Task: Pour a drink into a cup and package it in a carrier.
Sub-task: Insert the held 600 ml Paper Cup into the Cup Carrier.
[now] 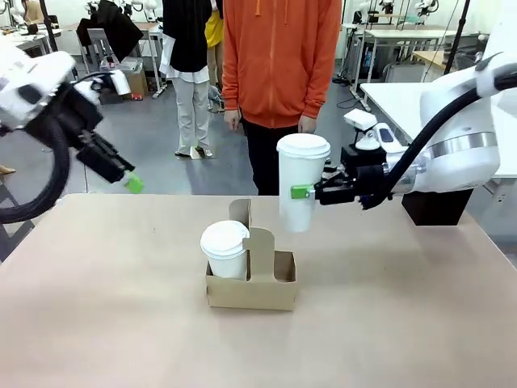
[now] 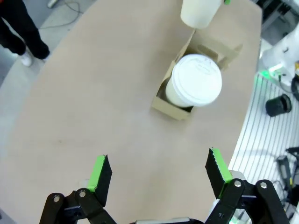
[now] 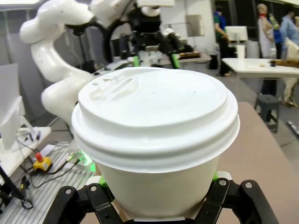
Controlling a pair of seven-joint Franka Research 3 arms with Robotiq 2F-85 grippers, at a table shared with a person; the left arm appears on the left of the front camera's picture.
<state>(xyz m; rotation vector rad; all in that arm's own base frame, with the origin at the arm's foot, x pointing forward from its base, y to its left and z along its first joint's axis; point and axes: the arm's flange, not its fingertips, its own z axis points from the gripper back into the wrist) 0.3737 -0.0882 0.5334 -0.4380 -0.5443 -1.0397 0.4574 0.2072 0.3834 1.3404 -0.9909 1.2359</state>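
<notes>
One lidded cup sits in the carrier (image 1: 251,288) while the second hangs in the air above it, waiting to be packed.

One shorter lidded cup (image 1: 225,250) already fills the left pocket of the cardboard carrier at the middle of the bench (image 1: 388,323). The right claw (image 1: 305,192) is clamped on the tall white cup (image 1: 300,184), lid on, upright, just above and to the right of the carrier's free right pocket. Lowering it in looks like the main step left. The left claw (image 2: 158,176) hangs wide apart and holds nothing, high at the far left. A person stands beyond the far edge.
</notes>
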